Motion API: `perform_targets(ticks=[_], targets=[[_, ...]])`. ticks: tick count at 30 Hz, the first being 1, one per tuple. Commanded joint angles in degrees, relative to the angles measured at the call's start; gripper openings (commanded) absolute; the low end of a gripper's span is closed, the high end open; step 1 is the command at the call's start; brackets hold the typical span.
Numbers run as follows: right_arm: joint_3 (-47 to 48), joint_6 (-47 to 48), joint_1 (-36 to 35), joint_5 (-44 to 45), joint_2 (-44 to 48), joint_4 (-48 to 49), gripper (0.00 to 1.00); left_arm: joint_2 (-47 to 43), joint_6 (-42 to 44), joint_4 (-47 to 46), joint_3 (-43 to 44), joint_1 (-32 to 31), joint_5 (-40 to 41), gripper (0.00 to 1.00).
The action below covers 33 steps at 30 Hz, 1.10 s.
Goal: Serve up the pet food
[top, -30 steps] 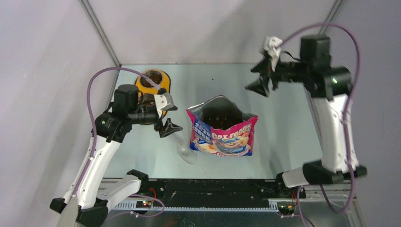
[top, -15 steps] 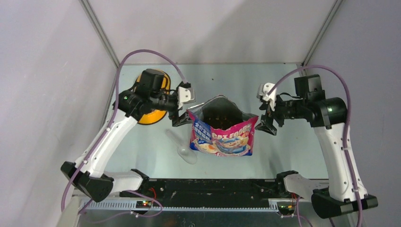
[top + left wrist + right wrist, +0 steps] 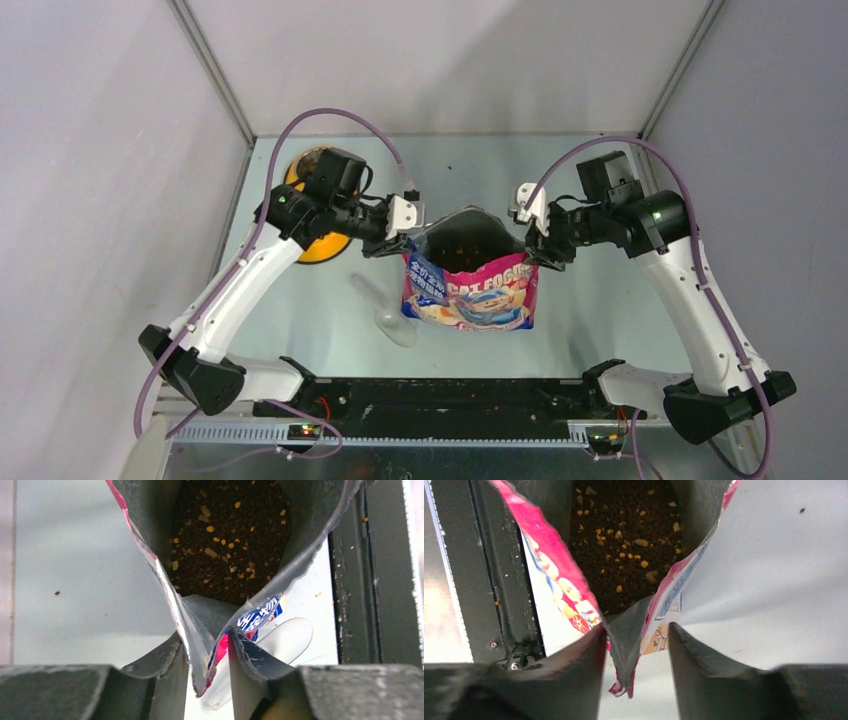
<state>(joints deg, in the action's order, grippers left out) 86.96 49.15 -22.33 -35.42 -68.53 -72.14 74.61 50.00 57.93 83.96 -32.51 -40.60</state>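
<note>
Pet food [image 3: 230,540]: dark brown heap deep inside open bag [image 3: 470,290], upright at mid-table [image 3: 600,300]. Left gripper [image 3: 207,650]: closing around bag's left top corner, fold between both fingers but not yet squeezed. Right gripper [image 3: 636,640]: partly open astride right top corner, gap visible beside one finger. Clear scoop [image 3: 385,310]: flat on table, just beside bag.

Two white-shelled arms, the left arm [image 3: 232,295] and the right arm [image 3: 700,300], each with chunky black joints and a black base [image 3: 195,372] low in the frame. A purple cable [image 3: 330,113] arcs over each. A tiny green light [image 3: 657,213] glows at right. Up close, the fingers [image 3: 160,667] are dark grey, scuffed and rough-edged.
</note>
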Motion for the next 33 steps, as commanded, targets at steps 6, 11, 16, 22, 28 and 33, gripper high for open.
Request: perform_targets(ticks=[6, 11, 16, 22, 28, 33], targets=[[1.16, 3.62, 0.48, 3.66, 0.69, -0.74, 0.08, 0.5, 0.91, 4.89, 3.62, 0.83, -0.1, 0.03], [3.6, 6.49, 7.28, -0.79, 3.38, -2.13, 0.0, -3.01, -7.0, 0.64, 0.58, 8.28, 0.21, 0.0], [0.32, 6.43, 18.13, -10.11, 5.25, 3.42, 0.0, -6.02, -11.94, -2.8, -2.72, 13.06, -0.58, 0.0], [-1.91, 3.29, 13.5, -9.94, 4.44, 7.02, 0.0, -6.7, -15.25, -5.01, -4.21, 9.54, -4.22, 0.0], [-2.06, 3.98, 8.08, -6.17, 3.9, 6.7, 0.31, -7.34, -17.36, -6.33, -4.78, 8.52, -5.6, 0.0], [-2.98, 2.27, 1.11, -2.19, 3.23, 8.54, 0.45, -7.92, -17.1, -6.42, -5.1, 8.52, -5.33, 0.0]])
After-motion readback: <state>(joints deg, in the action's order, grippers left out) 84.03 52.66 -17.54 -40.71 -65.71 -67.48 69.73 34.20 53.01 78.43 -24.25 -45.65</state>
